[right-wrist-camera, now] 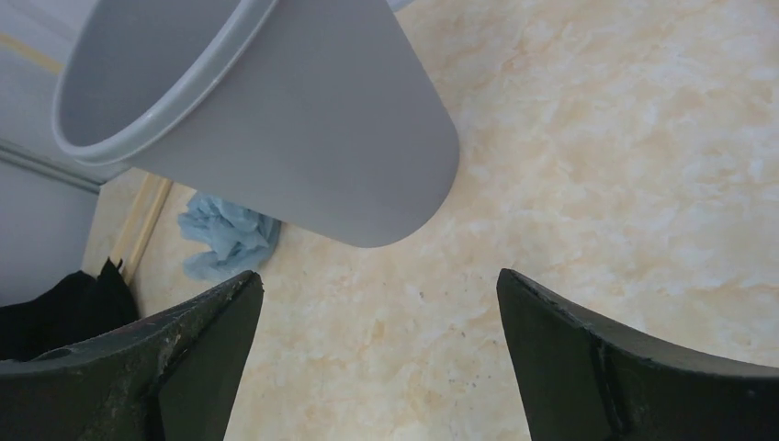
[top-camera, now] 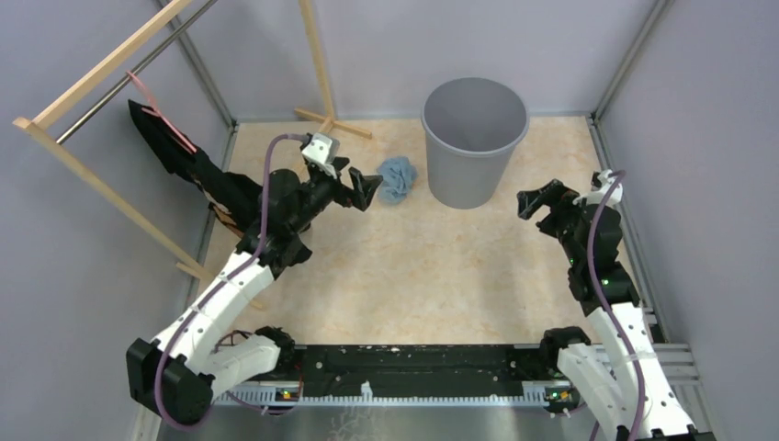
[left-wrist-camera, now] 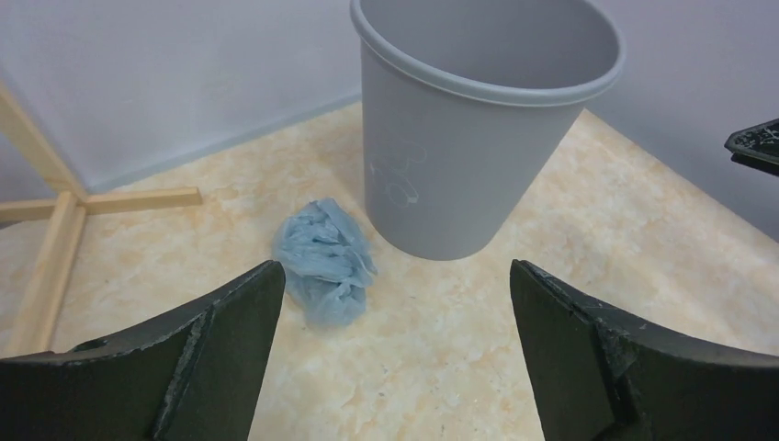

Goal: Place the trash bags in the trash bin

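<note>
Beige table (top-camera: 413, 276) under bin (top-camera: 470, 165), bag (top-camera: 398, 179)

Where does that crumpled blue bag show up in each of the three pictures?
Top view: the bag lies upper middle, just left of the bin.
Left wrist view: the bag is left of centre, by the base of the bin.
Right wrist view: the bag is at the left, partly hidden behind the bin.
Shared landmark: the grey bin, beside the bag in all three.
</note>
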You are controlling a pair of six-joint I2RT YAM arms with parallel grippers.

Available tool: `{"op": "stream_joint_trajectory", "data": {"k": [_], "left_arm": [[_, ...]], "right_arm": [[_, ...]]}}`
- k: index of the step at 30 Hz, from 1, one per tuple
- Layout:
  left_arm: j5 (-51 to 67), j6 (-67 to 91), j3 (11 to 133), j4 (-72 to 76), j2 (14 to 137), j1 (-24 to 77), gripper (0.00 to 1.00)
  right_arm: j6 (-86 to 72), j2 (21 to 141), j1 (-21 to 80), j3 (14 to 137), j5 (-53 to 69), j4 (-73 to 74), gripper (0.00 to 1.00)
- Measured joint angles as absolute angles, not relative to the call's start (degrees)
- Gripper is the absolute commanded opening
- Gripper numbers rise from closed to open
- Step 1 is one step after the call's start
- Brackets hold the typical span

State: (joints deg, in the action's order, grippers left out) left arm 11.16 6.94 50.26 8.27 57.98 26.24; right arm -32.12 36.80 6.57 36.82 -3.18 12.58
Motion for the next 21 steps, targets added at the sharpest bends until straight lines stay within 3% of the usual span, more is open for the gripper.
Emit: {"op": "stream_joint_trajectory", "data": {"k": [9,21], "left_arm": [[14.5,7.7,55.2,4.9,67.5,27.7,0.98],[19.4,11.7,67.2,-4.5,91.9,27.9,0.97]], "right_arm": [[-29.8,35.2,6.6,35.8,-3.0,14.2,0.99],[-29.1,38.5,6.6,30.4,11.6,10.6,0.99]]}}
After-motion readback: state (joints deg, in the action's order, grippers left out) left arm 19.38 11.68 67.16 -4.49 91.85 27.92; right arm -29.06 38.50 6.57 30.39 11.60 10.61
